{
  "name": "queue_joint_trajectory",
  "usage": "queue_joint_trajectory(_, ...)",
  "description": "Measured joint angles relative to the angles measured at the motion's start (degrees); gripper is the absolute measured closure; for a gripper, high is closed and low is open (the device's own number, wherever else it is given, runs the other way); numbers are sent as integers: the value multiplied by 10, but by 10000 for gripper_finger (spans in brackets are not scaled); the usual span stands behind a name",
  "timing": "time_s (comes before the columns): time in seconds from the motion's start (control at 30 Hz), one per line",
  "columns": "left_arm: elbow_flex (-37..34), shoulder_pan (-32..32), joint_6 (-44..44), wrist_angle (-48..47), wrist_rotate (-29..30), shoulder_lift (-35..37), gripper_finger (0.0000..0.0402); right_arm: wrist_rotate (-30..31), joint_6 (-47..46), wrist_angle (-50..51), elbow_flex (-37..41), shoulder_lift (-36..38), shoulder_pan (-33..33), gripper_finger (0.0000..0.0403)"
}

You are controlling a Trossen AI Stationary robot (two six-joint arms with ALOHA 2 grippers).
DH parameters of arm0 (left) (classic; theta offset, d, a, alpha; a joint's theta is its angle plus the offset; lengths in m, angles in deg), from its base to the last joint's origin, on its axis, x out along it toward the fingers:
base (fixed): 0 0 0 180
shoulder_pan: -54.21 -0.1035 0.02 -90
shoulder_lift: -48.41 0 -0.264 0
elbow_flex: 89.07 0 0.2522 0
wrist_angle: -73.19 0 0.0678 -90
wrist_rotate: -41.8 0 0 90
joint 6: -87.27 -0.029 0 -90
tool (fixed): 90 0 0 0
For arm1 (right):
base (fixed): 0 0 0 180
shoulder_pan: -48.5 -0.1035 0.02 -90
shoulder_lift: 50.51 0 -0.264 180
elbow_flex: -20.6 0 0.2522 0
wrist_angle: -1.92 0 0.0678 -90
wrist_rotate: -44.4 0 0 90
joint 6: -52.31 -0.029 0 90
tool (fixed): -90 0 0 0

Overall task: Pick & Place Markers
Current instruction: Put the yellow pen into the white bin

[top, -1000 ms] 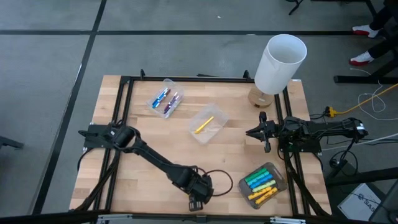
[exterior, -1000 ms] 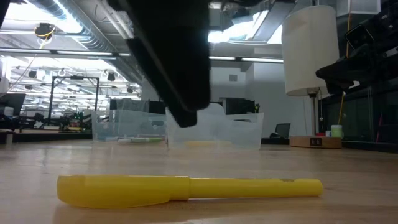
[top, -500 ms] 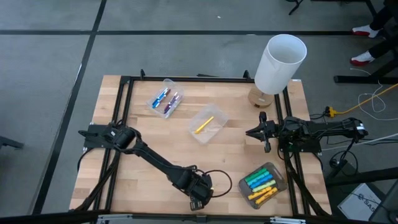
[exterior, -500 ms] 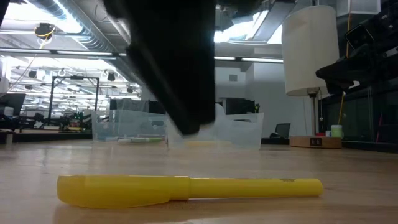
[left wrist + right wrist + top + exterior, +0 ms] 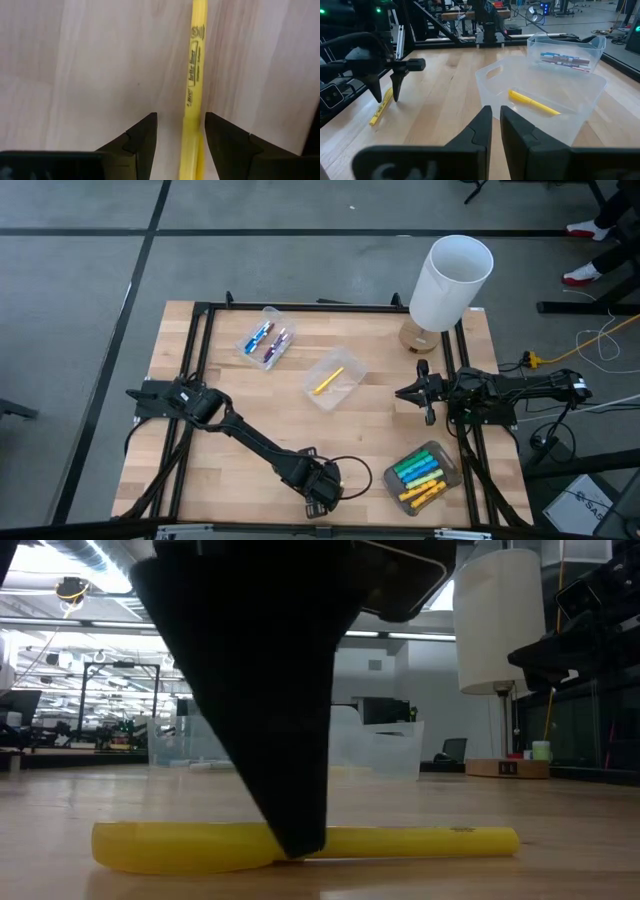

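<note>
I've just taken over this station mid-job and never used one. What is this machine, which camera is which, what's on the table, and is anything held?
Two dark robot arms work at a wooden table. One camera looks straight down, one sits at table height, one rides each wrist. The left gripper is down at the near edge, fingers open on either side of a loose yellow marker, not gripping it. The right gripper waits at the right edge, empty. Two clear tubs and a grey tray hold markers: blue and purple, one yellow, and mixed colours. A white lamp stands at the back.

bare wood around left tool (image 5: pixel 318 502), marker tub (image 5: pixel 425 476) beside, lamp (image 5: pixel 447 285) far corner
</note>
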Motion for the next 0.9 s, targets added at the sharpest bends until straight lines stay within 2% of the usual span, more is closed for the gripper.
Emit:
queue_joint_trajectory(0.33, 0, 1, -33, 19, 3, 0, 244, 0, 0, 0, 0, 0, 0, 363)
queue_joint_trajectory(0.9, 2, -3, -38, 22, -2, -14, 253, 0, 0, 0, 0, 0, 0, 363)
